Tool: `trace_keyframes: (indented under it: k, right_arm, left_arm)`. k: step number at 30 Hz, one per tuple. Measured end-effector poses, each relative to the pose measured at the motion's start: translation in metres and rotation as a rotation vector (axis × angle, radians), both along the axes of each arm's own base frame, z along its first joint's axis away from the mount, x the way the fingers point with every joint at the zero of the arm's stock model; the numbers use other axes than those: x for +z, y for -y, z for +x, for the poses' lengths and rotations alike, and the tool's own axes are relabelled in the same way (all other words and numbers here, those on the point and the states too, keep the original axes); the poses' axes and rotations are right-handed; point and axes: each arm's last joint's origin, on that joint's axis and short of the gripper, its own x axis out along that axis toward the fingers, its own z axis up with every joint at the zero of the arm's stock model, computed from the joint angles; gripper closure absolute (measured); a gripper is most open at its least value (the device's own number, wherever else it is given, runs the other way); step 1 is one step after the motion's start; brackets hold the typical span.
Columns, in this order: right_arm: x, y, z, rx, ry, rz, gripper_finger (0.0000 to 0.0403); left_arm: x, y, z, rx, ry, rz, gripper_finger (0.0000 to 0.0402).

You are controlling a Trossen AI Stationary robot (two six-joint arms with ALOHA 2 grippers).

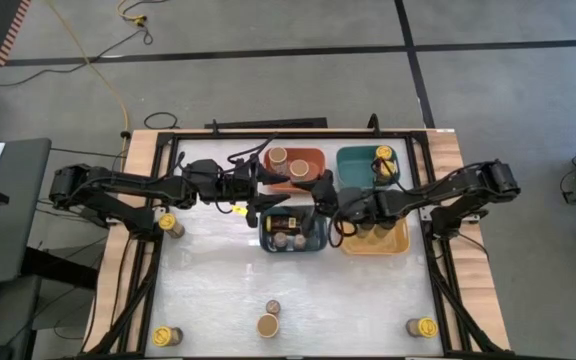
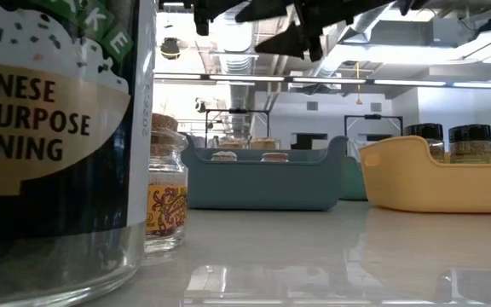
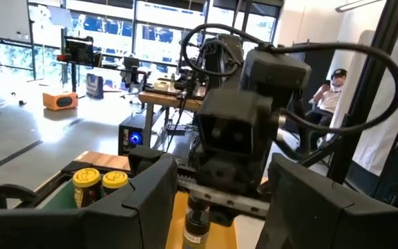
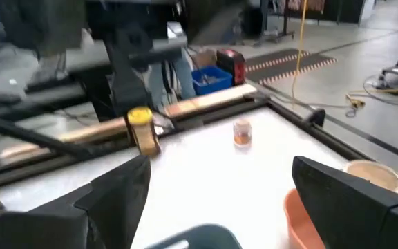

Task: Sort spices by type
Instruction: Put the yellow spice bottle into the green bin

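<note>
Tabletop (image 1: 368, 300) holds six loose jars (image 1: 168, 222), four bins (image 1: 313, 155); left tool (image 1: 268, 203) and right tool (image 1: 320, 192) gape.

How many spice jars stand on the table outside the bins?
6: a left-edge yellow-lidded jar, a front-left yellow-lidded jar, a front-right yellow-lidded jar, a small orange-label jar toward the back left, and at front centre a brown-topped jar beside a tan-lidded jar. The arms may hide more.

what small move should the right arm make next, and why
Probably lift the right hand clear and swing it toward the yellow-lid jar at the table's front right corner. That hand is open and empty above the bins, and this jar stands loose on its own side of the table. The left hand hovers over the bins too.
</note>
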Motion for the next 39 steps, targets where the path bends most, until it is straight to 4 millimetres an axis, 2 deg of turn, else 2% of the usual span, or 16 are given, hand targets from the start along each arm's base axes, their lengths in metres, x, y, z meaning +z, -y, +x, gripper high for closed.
trace_keyframes:
  k: [11,32,39]
  right_arm:
    - [-0.0106,0.0003,-0.0025,-0.001,-0.116,-0.014,0.0024]
    - [-0.0101,0.0003,-0.0025,-0.001,-0.111,-0.014,0.0024]
    - [-0.0101,0.0003,-0.0025,-0.001,-0.112,-0.013,0.0024]
  left_arm:
    - [0.0000,0.0000,0.0000,0.000,0.000,0.000,0.0185]
    - [-0.0030,0.0002,0.0004,-0.015,-0.030,-0.049,0.0185]
    - [-0.0007,0.0003,-0.0014,-0.008,-0.023,0.001,0.0185]
